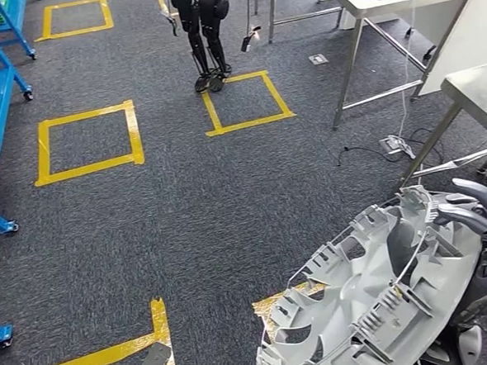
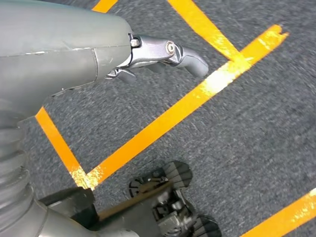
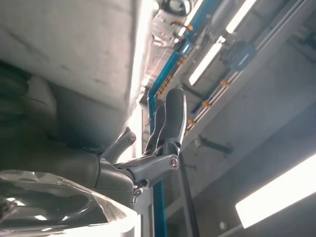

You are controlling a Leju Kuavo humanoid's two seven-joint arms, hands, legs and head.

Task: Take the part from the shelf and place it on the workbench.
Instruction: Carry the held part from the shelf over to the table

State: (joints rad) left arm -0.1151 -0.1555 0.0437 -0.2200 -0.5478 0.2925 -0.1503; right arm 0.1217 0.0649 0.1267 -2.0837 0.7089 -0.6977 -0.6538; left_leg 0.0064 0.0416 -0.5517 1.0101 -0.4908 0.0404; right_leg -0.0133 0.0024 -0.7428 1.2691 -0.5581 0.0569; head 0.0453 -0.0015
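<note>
At the lower right of the head view the right hand (image 1: 474,218) grips the grey part (image 1: 361,299); the left hand (image 2: 156,52) hangs empty, fingers extended.

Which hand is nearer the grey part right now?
Right. The right hand grips the grey part at its edge. The left hand hangs apart from it, over the carpet with orange tape lines.

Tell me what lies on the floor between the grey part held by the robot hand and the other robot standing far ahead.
In the head view, only grey carpet lies between the grey part and the other robot, apart from a yellow tape square beside its feet.
</note>
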